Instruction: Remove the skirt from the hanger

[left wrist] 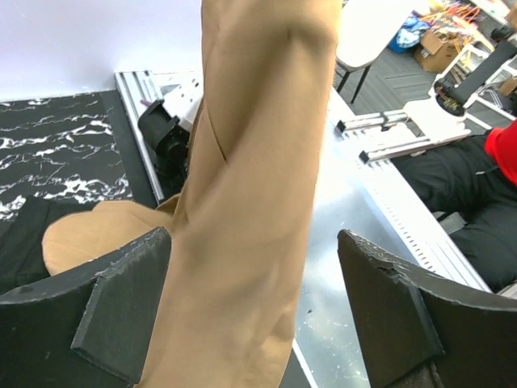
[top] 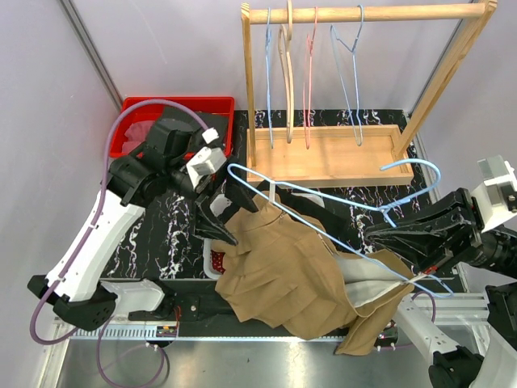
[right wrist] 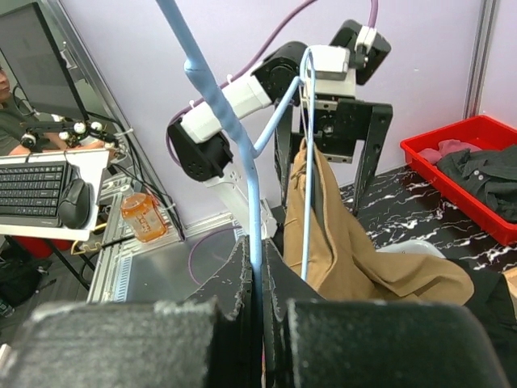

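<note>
Left claw (left wrist: 254, 317): released, jaws wide apart. A fold of the skirt (left wrist: 250, 186) hangs straight down through the gap. The cloth brushes the inner face of one finger (left wrist: 121, 319) and sits well apart from the other, so nothing is pinched.

Right claw (right wrist: 258, 271): clenched on the light-blue hanger (right wrist: 212, 93), with the wire held between the fingers, back from the tips.

Places, relative to the wooden rack (top: 323, 153):
- The skirt is just in front of it, on the arm-base side. It hangs from the hanger by its straps, held up at both ends.
- The hanger is slung across in front of the rack, over the skirt, with its hook near the rack's right post.
- The red bin (top: 133, 133) is to the rack's left.

Top view is cluttered, but the waistband still hangs from the wire by its straps.
</note>
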Robot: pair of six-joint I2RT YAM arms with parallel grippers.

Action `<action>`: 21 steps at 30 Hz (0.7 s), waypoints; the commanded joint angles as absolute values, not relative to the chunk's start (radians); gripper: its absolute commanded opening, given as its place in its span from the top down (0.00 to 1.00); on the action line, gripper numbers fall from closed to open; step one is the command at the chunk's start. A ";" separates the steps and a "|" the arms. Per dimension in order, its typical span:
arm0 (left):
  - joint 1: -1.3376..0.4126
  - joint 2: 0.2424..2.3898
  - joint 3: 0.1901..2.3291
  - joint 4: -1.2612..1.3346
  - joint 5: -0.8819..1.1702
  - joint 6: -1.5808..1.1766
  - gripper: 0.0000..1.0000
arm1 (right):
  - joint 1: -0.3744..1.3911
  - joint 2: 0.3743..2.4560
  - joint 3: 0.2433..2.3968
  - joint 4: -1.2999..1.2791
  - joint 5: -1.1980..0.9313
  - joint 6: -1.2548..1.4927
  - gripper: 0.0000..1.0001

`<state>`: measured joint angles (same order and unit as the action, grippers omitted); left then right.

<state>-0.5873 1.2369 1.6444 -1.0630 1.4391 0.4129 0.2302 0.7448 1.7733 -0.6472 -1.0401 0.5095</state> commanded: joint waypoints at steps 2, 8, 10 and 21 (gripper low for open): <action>-0.565 1.195 1.571 -1.109 1.396 0.550 0.13 | 0.236 0.767 1.833 -0.526 -1.023 0.543 1.00; -0.572 1.219 1.505 -0.904 1.356 0.381 0.11 | 0.236 0.759 1.799 -0.491 -1.025 0.569 1.00; -0.589 1.242 1.494 -0.852 1.322 0.347 0.07 | 0.236 0.758 1.792 -0.476 -1.020 0.577 1.00; -0.603 1.269 1.632 -0.792 1.390 0.233 1.00 | 0.236 0.749 1.721 -0.543 -0.976 0.533 1.00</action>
<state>-0.6411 1.3022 1.5311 -0.8692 1.3502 0.2794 0.2302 0.7479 1.7302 -0.5735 -1.0325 0.5617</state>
